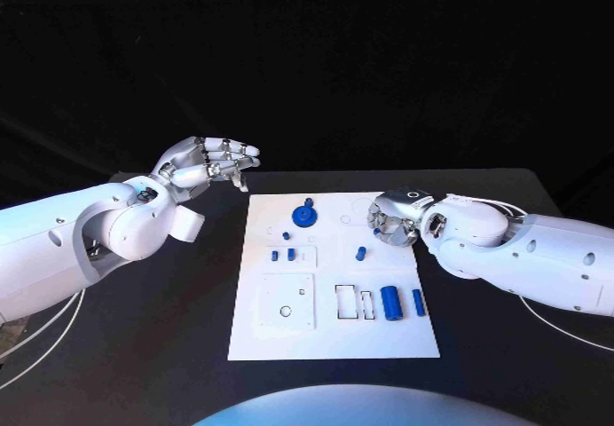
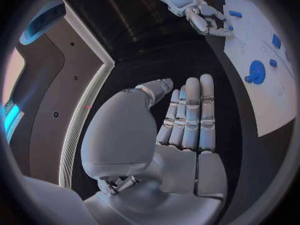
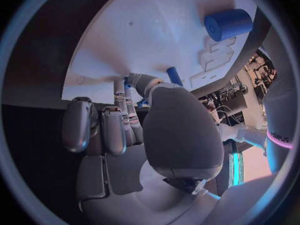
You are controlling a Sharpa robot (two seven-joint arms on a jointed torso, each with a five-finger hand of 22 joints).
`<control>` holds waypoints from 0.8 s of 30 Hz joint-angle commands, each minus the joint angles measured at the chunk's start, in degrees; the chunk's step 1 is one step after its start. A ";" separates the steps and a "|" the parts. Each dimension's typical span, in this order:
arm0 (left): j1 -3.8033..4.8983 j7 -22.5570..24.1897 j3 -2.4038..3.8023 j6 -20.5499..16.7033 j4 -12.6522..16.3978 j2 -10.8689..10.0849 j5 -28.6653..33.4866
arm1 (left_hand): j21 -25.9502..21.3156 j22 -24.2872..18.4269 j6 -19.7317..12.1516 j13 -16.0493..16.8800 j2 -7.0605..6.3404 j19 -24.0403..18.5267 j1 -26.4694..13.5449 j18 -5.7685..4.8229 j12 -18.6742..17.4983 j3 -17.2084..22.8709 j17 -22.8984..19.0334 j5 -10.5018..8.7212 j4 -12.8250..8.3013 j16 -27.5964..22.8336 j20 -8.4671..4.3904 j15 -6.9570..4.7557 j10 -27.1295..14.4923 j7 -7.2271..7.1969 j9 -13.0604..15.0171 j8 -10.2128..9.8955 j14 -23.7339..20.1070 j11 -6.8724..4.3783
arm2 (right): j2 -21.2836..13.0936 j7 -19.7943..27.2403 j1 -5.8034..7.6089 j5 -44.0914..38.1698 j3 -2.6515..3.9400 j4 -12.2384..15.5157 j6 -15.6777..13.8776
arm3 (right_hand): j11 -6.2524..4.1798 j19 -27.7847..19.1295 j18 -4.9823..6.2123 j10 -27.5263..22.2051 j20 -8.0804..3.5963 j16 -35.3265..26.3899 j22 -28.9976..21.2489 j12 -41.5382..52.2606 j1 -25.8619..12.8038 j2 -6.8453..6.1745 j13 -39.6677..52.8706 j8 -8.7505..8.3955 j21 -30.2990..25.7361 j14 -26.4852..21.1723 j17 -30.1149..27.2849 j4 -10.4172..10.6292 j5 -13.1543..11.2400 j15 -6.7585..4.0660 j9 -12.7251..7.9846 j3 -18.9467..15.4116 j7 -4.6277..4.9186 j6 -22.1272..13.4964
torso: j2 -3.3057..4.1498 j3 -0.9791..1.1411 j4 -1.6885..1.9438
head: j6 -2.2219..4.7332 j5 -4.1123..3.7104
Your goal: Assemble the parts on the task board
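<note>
Nearest me on the task board (image 1: 335, 342) is a bare white stretch, and just beyond it lie the blue cylinder (image 1: 390, 302) and a thin blue bar (image 1: 417, 302), side by side next to an open rectangular slot. My right hand (image 1: 390, 226) sits low over the board's right edge, further up, fingers curled in toward a small blue peg (image 1: 361, 253) lying on the board beside my fingertips (image 3: 133, 81). I cannot tell whether I already pinch it or only touch it. My left hand (image 1: 211, 164) hangs off the board's far left corner above the black surface (image 1: 167, 355), fingers loosely apart and holding nothing. The round blue knob (image 1: 303, 214) stands near the board's far edge, and two little blue blocks (image 1: 283, 255) lie left of the peg.

I judge this step to be picking up the peg. To do it well I should close thumb and finger squarely on its sides, lift straight, and keep my palm clear of the cylinder and the knob
</note>
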 commanded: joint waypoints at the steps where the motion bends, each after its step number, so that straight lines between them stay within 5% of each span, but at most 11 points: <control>1: 0.03 0.53 0.04 0.31 0.20 0.00 -0.42 | -0.36 -0.11 0.13 -0.07 0.33 -0.39 0.09 0.35 -0.38 -0.01 -0.09 0.05 -0.29 -0.29 0.21 0.06 -0.23 0.35 -0.08 -0.01 -0.26 0.35 | 0.19 -0.17 -0.27 -0.39 -0.06 -0.14 0.50 | 0.08 0.23 -0.98 0.36 -0.11 0.19 2.58 -0.30 0.05 0.61 -0.03 -0.02 0.24 4.12 2.22 -0.04 -0.05 -0.15 0.08 0.28 0.15 0.42 | 0.00 -0.01 0.00 | -0.10 0.03; 8: 0.03 0.48 0.04 0.38 0.24 0.00 -0.70 | -0.38 -0.12 0.10 -0.09 0.33 -0.40 0.08 0.34 -0.41 -0.04 -0.11 0.04 -0.30 -0.33 0.22 0.07 -0.28 0.36 -0.09 -0.03 -0.27 0.37 | 0.48 -0.06 -0.59 -0.25 -0.06 -0.23 0.40 | -0.18 0.28 -1.01 1.15 -0.23 0.44 2.90 -0.15 0.04 0.92 0.11 0.34 0.60 4.13 2.29 -0.25 -0.12 -0.34 0.39 0.95 -0.13 1.17 | -0.03 -0.03 0.00 | -0.23 0.01; 10: 0.03 0.45 0.04 0.41 0.25 0.00 -0.74 | -0.38 -0.12 0.10 -0.09 0.33 -0.40 0.08 0.34 -0.41 -0.04 -0.11 0.04 -0.30 -0.33 0.22 0.07 -0.28 0.36 -0.09 -0.03 -0.27 0.37 | 0.52 -0.26 -0.68 -0.31 -0.06 -0.20 0.17 | -0.98 0.56 -1.14 3.14 -0.69 0.79 3.59 0.53 0.87 1.84 0.71 1.54 1.52 4.17 2.47 -1.24 -0.18 -1.01 1.19 1.79 -0.94 3.15 | -0.04 -0.05 -0.03 | -0.27 0.04; 15: 0.03 0.36 0.04 0.54 0.25 0.00 -0.80 | -0.41 -0.15 0.05 -0.12 0.33 -0.40 0.14 0.34 -0.46 -0.08 -0.14 0.03 -0.36 -0.40 0.23 0.08 -0.38 0.38 -0.11 -0.05 -0.28 0.39 | 0.53 -1.29 -0.85 -0.92 -0.06 -0.19 -0.33 | -1.55 0.72 -1.29 4.95 -1.41 0.97 4.31 0.47 1.69 3.52 1.65 2.72 2.28 4.11 2.23 -3.18 0.01 -1.56 2.65 4.19 -1.28 4.13 | -0.04 -0.04 0.01 | -0.32 -0.01; 24: 0.03 0.11 0.04 0.78 0.28 -0.02 -1.08 | -0.46 -0.19 0.00 -0.21 0.34 -0.39 0.25 0.34 -0.61 -0.15 -0.20 0.04 -0.50 -0.53 0.24 0.12 -0.67 0.42 -0.13 -0.07 -0.26 0.46 | 0.48 -2.43 -0.96 -1.90 -0.05 -0.12 -0.98 | -1.61 0.66 -1.30 5.51 -1.52 1.01 4.54 0.04 1.29 3.65 2.06 3.03 2.40 4.06 2.00 -4.15 0.01 -1.62 3.39 5.78 -1.35 4.06 | -0.07 -0.06 0.01 | -0.41 0.01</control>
